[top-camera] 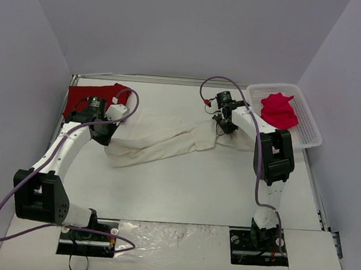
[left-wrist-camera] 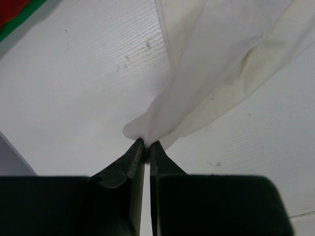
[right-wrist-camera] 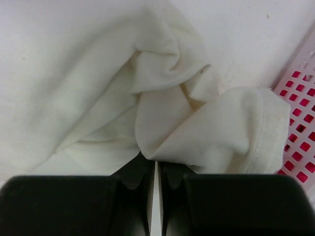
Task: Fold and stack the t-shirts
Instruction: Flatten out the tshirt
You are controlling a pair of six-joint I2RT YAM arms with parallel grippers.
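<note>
Left fingers (left-wrist-camera: 129,164) pinched tight on one end of the cream shirt (top-camera: 168,137), cloth bunched right at the tips. Right fingers (right-wrist-camera: 134,173) closed as well, with a fold from the shirt's other end nipped between them, just beside the basket (top-camera: 312,134) wall

Cream shirt lies as a long twisted band across the middle of the desk (top-camera: 195,192), running from my left arm to my right. Not flat, creased along its length

Step in hand, as I read it: stretching this shirt out so it can be folded. To do it well:
- draw the two ends apart evenly and low over the desk, so the twist works out
- stop once the cloth goes taut, no yanking
- the right grip looks like a bunched fold, not a clean hem; it may need re-taking at a corner
- steer the right end clear of the basket, the left end clear of the red shirt (top-camera: 86,96)

Count:
- shirts, three: one cream; one red, flat at the back-left corner, folded or not I cannot tell; one pink-red shirt (top-camera: 279,110) heaped in the basket
- basket, one
- no stack that I can see
</note>
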